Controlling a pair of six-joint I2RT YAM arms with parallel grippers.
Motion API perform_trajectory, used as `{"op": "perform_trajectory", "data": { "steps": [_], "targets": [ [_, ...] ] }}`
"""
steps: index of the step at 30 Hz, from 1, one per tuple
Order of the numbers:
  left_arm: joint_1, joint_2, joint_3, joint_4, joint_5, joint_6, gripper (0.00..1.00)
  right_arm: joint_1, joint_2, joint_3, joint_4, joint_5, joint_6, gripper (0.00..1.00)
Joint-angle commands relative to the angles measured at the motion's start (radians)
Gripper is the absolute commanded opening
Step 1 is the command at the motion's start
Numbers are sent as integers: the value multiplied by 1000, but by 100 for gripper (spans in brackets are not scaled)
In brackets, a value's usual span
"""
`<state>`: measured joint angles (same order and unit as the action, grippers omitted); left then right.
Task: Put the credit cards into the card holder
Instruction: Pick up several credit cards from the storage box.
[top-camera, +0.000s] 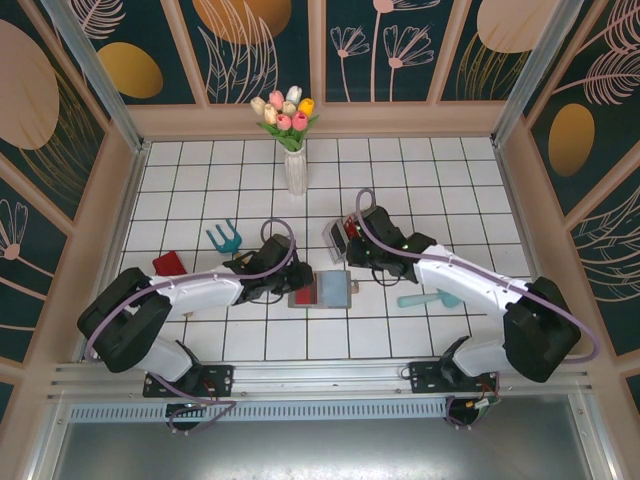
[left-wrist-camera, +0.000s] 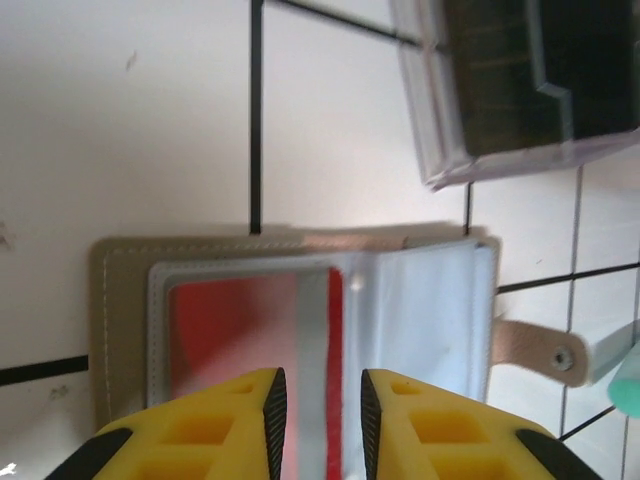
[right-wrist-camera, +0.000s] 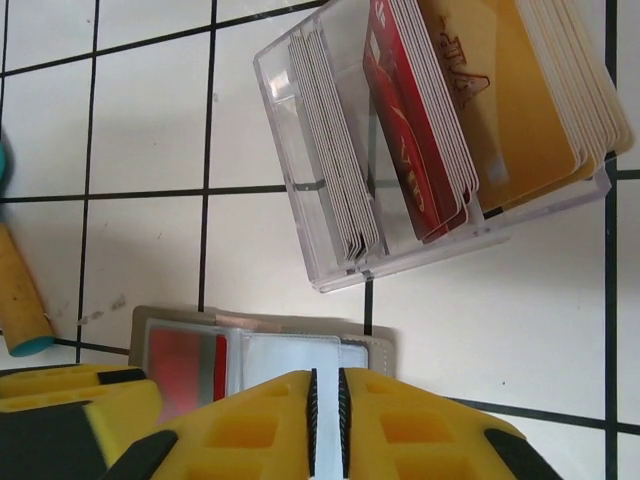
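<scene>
Yellow-fingered left gripper (left-wrist-camera: 320, 400) stands narrowly parted over the card holder (left-wrist-camera: 430, 320) (gripping nothing); right gripper (right-wrist-camera: 326, 390) is nearly closed, and it holds nothing.

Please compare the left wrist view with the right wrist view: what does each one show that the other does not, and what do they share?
Left wrist, not right wrist: the clasp tab with its snap.
Right wrist, not left wrist: red cards and tan cards standing in the clear rack, plainly readable by colour, and a wooden handle at the left edge.
Both: the open wallet flat on the tiles, one red card under its clear sleeve, and the rack close by.
</scene>
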<state>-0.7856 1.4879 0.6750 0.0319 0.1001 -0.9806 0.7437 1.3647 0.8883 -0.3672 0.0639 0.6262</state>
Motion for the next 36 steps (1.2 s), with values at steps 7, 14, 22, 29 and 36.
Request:
{"op": "perform_trajectory", "data": {
  "steps": [7, 14, 22, 29, 36],
  "targets": [
    [63, 28, 100, 23, -5, -41, 42, -155, 80, 178, -132, 154, -178, 27],
    [112, 206, 272, 46, 64, -45, 57, -227, 224, 329, -215, 184, -340, 44],
    [115, 394, 464, -35, 66, -26, 58, -230, 330, 395, -204, 113, -394, 49],
    [115, 451, 472, -24, 77, -32, 55, -229, 371, 406, -200, 110, -409, 50],
    [116, 493, 468, -16, 84, -32, 54, -230, 413, 413, -205, 79, -429, 52]
  ]
}}
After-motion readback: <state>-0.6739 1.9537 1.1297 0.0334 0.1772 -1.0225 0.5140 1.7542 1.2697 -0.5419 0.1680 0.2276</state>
